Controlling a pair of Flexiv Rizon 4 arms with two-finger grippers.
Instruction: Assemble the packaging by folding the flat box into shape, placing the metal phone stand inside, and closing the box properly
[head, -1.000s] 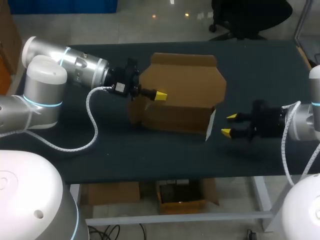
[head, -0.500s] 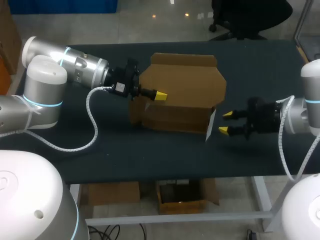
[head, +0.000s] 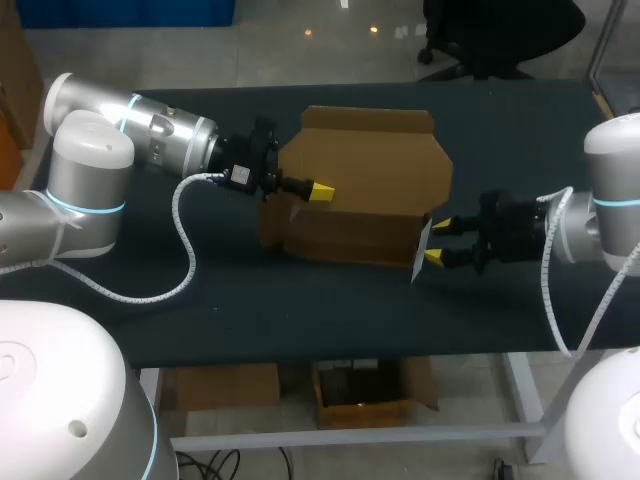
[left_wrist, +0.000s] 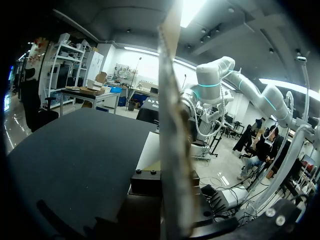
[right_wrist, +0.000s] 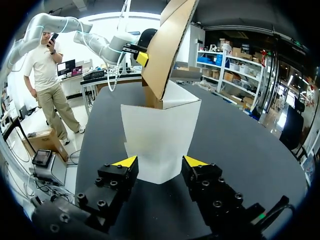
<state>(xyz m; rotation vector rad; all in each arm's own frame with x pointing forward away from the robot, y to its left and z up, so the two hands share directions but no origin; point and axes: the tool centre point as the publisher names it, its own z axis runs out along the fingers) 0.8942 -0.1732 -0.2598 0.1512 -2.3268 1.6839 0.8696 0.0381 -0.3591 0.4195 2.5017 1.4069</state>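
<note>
box (head: 365, 200) sits mid worktop (head: 250, 310), half popped up but not squared off yet. left gripper (head: 318, 191) is pinched onto the big raised panel, with one yellow tip showing on the inside face. looks like it's there to keep that panel standing and stop the whole thing sliding around. right gripper (head: 437, 240) is at the opposite end with its jaws spread wide. the white end flap (right_wrist: 159, 135) sits in front of them, not squeezed as far as i can see. my guess is that flap gets folded in next. no phone stand in any view, so can't say where it is.
</note>
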